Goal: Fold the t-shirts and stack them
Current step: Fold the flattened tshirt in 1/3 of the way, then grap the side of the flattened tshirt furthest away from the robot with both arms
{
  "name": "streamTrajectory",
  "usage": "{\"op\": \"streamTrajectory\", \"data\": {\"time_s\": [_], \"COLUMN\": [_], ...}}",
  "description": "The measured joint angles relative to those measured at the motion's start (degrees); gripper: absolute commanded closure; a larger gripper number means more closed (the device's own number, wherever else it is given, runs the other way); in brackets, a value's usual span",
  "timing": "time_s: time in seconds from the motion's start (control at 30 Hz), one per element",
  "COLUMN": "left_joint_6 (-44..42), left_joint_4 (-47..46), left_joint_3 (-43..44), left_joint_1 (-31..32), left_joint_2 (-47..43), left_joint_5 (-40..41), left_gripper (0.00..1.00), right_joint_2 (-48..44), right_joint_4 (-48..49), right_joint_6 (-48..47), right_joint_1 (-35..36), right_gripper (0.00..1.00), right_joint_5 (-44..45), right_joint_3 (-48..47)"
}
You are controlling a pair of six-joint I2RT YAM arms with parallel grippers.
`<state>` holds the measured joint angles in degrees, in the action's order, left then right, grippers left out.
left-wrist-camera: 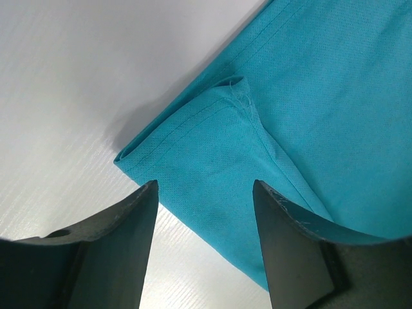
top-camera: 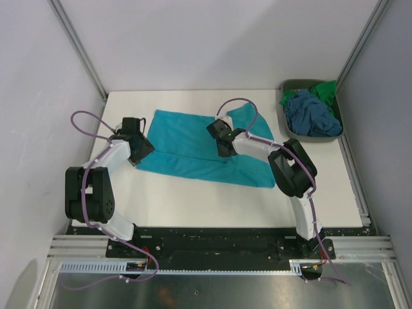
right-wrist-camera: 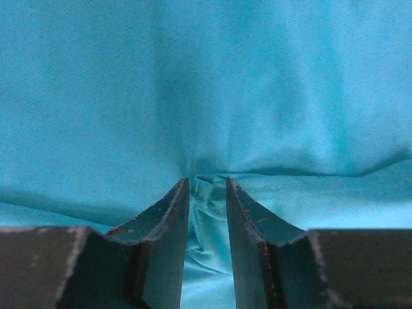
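Note:
The teal t-shirt [top-camera: 187,149] lies spread and partly folded on the white table [top-camera: 193,199]. My left gripper [top-camera: 145,149] is open at the shirt's left edge. In the left wrist view its gripper [left-wrist-camera: 205,193] straddles a doubled hemmed corner of the teal shirt [left-wrist-camera: 309,116], touching nothing. My right gripper [top-camera: 223,148] is over the shirt's upper middle. In the right wrist view its gripper [right-wrist-camera: 207,181] is slightly open around a bunched pinch of the teal cloth [right-wrist-camera: 257,84]. The slate-blue t-shirt [top-camera: 312,114] and the green t-shirt [top-camera: 325,90] lie crumpled in the bin.
The grey-green bin [top-camera: 291,85] stands at the table's back right corner, against the right wall. White walls and metal frame posts close in the back and sides. Bare white table [left-wrist-camera: 77,96] lies left of the shirt and along the near edge.

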<state>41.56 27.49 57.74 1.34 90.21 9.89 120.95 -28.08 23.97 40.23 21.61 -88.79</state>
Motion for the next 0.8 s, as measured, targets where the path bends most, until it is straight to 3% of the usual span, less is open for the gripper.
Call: {"op": "streamTrajectory", "data": {"time_s": [0.13,0.37,0.5,0.8], "left_joint_6": [0.09,0.74,1.4,2.78], "left_joint_4": [-0.39,0.0,-0.07,-0.31], "left_joint_3": [-0.59,-5.03,-5.62,-6.14], "left_joint_1": [-0.39,-4.44,-5.53,-5.77], "left_joint_2": [-0.02,-3.32,-4.15,-2.29], "left_joint_5": [0.09,1.55,1.97,1.92], "left_gripper": [0.41,0.46,0.47,0.48], "right_joint_2": [-3.21,-17.68,-28.22,-44.72], "right_joint_4": [0.0,-1.51,-2.05,-5.16], "right_joint_6": [-0.04,3.1,6.56,12.09], "right_joint_1": [-0.74,-2.69,-3.8,-8.92], "right_gripper": [0.56,0.62,0.67,0.67], "right_joint_5": [-0.02,0.0,-0.55,-4.96], "right_joint_3": [2.58,10.23,18.53,38.18]}}
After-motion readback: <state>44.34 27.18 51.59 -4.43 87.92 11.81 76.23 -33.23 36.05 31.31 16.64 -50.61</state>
